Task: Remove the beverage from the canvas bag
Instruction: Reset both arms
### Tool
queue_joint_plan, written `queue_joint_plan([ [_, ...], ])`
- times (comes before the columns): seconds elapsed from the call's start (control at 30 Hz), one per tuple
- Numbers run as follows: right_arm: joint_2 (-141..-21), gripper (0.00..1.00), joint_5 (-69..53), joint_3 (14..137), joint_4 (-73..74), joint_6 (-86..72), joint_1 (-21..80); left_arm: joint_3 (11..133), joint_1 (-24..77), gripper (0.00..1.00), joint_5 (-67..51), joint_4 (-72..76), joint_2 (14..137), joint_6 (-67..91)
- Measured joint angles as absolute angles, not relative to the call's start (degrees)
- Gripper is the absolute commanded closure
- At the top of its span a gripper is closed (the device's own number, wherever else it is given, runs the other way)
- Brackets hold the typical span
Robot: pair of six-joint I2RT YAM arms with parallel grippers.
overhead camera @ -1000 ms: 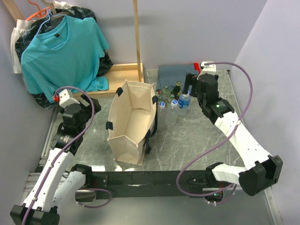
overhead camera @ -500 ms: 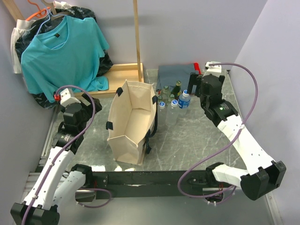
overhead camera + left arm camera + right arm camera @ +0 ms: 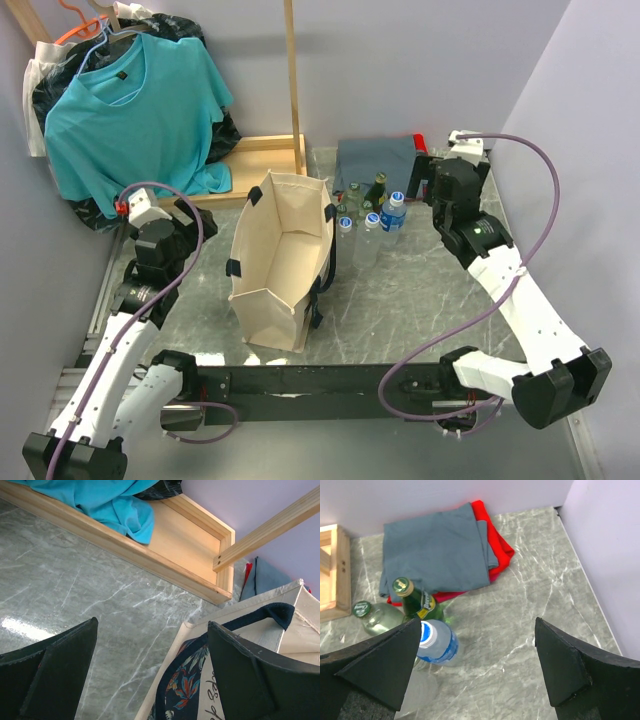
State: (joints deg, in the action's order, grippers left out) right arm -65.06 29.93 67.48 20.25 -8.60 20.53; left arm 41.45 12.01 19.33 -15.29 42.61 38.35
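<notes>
The beige canvas bag (image 3: 282, 258) stands open in the middle of the table, and its inside looks empty from above. Its rim and black handle show in the left wrist view (image 3: 250, 611). A clear water bottle with a blue label (image 3: 393, 213) stands just right of the bag among other bottles, and shows in the right wrist view (image 3: 438, 642). My right gripper (image 3: 424, 178) is open and empty, hanging right of that bottle (image 3: 477, 622). My left gripper (image 3: 186, 216) is open and empty, left of the bag (image 3: 152, 625).
A green glass bottle (image 3: 417, 602) and clear bottles (image 3: 346, 226) stand by the water bottle. Folded grey cloth (image 3: 435, 550) over red cloth (image 3: 501, 550) lies at the back. A wooden rack base (image 3: 185, 545) with a teal shirt (image 3: 130, 105) stands back left.
My right gripper has drawn back to the right, away from the blue-label water bottle, which stays standing. The left arm has not moved.
</notes>
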Motion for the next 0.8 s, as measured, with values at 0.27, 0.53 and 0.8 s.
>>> queue_joint_plan([
  [0.27,-65.0,0.00,30.0,66.7,20.1,-10.7,18.2,41.5,12.0,0.04,19.4,-15.0,42.6,36.6],
  [0.53,-65.0,0.00,28.9,58.7,14.0,-11.0,18.0,44.2,12.0,0.04,18.1,-13.9,50.1,32.0],
  [0.8,-58.4,0.00,29.2,44.9,4.1,-9.6,17.1,44.4,12.0,0.04,17.8,-13.5,52.1,30.8],
])
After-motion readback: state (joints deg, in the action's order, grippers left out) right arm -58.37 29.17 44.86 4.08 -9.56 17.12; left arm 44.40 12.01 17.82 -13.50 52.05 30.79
